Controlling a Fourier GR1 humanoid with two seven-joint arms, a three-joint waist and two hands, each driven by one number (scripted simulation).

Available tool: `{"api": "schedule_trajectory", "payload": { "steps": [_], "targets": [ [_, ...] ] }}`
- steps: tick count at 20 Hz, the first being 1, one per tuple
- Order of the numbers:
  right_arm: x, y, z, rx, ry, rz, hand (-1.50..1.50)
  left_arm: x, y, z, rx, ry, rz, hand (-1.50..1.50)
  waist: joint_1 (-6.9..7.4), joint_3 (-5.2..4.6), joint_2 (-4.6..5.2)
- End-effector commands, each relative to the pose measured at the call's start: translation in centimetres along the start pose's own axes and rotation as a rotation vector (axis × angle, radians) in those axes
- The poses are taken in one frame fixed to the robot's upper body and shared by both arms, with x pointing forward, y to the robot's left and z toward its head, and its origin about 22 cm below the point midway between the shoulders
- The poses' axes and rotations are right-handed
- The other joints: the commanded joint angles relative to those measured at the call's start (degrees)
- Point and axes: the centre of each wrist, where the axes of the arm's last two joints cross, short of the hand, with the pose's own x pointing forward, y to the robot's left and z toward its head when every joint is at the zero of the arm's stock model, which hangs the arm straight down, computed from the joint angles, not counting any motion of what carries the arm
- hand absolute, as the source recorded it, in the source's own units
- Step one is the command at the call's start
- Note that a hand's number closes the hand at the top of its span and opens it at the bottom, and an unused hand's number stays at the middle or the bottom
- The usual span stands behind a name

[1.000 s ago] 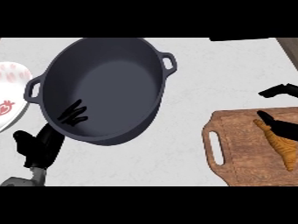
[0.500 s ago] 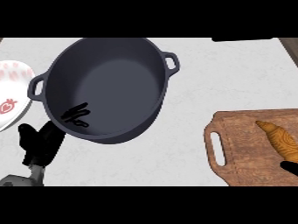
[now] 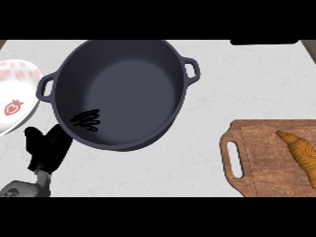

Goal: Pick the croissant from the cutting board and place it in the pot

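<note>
The croissant (image 3: 302,157) lies on the cutting board (image 3: 256,152), right of the pot (image 3: 123,90).

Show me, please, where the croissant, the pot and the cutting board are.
croissant (image 3: 302,156): head view, the middle of its body.
pot (image 3: 166,52): head view, its upper right rim.
cutting board (image 3: 259,159): head view, bare wood left of the croissant.
</note>
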Motion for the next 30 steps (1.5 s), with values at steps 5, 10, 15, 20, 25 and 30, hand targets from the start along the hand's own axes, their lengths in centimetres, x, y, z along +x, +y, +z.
{"api": "schedule_trajectory", "payload": {
  "steps": [5, 10, 15, 20, 25, 30],
  "targets": [
    [-1.2, 0.7, -0.6, 0.224, 0.269, 0.053, -1.5, -0.3, -1.3, -1.5, -0.063, 0.061, -0.024, 0.0, 1.68, -0.29, 1.03],
    [-3.5, 2.6, -0.3, 0.348, 0.352, 0.138, -1.5, -1.3, -2.8, -1.0, -0.074, 0.052, -0.024, 0.0, 1.84, -0.25, 0.9],
    [-7.9, 1.4, -0.8, 0.286, 0.34, 0.153, -1.5, -0.7, -1.4, -1.5, -0.056, 0.076, -0.013, 0.0, 1.64, -0.22, 0.82],
    [-9.2, -0.2, -0.6, 0.234, 0.293, 0.139, -1.5, -2.7, -2.8, -1.5, -0.056, 0.081, -0.011, 0.0, 1.11, -0.24, 0.78],
    [-10.7, 0.4, -0.6, 0.253, 0.273, 0.021, -1.5, -2.3, -1.9, -0.5, -0.059, 0.083, -0.035, 0.0, 1.3, -0.25, 0.7],
    [-12.4, 0.5, 0.7, 0.282, 0.21, -0.135, -1.5, -1.0, -2.1, -1.4, -0.058, 0.074, -0.005, 0.0, 1.08, -0.22, 0.67]
  ]
}}
